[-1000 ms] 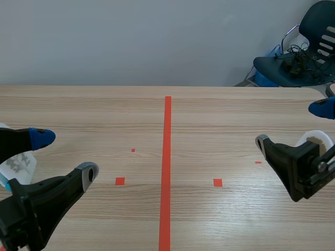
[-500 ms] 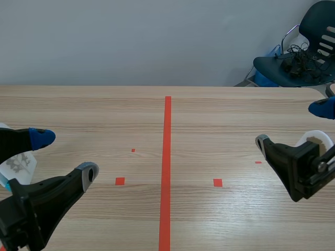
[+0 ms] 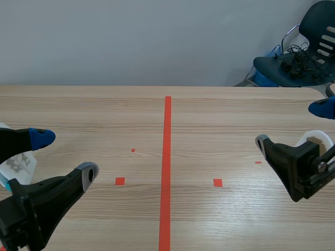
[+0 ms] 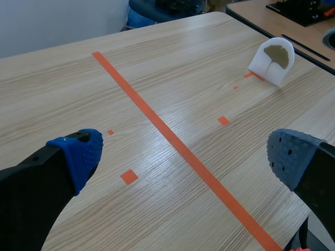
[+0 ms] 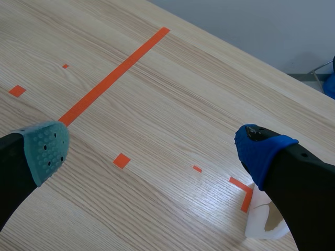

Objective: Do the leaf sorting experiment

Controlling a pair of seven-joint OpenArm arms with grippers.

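- Left gripper [image 3: 65, 155]: released, fingers spread wide, nothing between them. It hangs low over the table [image 3: 209, 120], near the left edge.
- Right gripper [image 3: 291, 124]: also released and empty, spread wide, low near the right edge.
- Left leaf piece [image 3: 18, 164]: a small white arch-shaped piece with a grey leaf print, close to the table's left edge. The scene view shows it in the gap between my left fingers. I cannot tell whether it touches them.
- Right leaf piece [image 3: 314, 141]: the same white shape with a brownish leaf on its face, close to the right edge, at an orange corner mark [image 5: 243, 191]. My left wrist view shows it propped on its flat end, face tilted back. My right wrist view shows it partly hidden under the blue-padded finger.
- Centre tape line [image 3: 167, 157]: splits the table. Both pieces are well apart from it, one on each side.
- Handling, my judgement: the pieces look light and stiff, like foam or moulded plastic. They seem hardly fragile, but likely to skid on the smooth wood or topple at a nudge.
- Hold, my judgement: close on the two straight side edges low down, pads square, with a gentle squeeze and off the printed face.
- Progress, my judgement: sorting is not yet begun, and neither piece is grasped.
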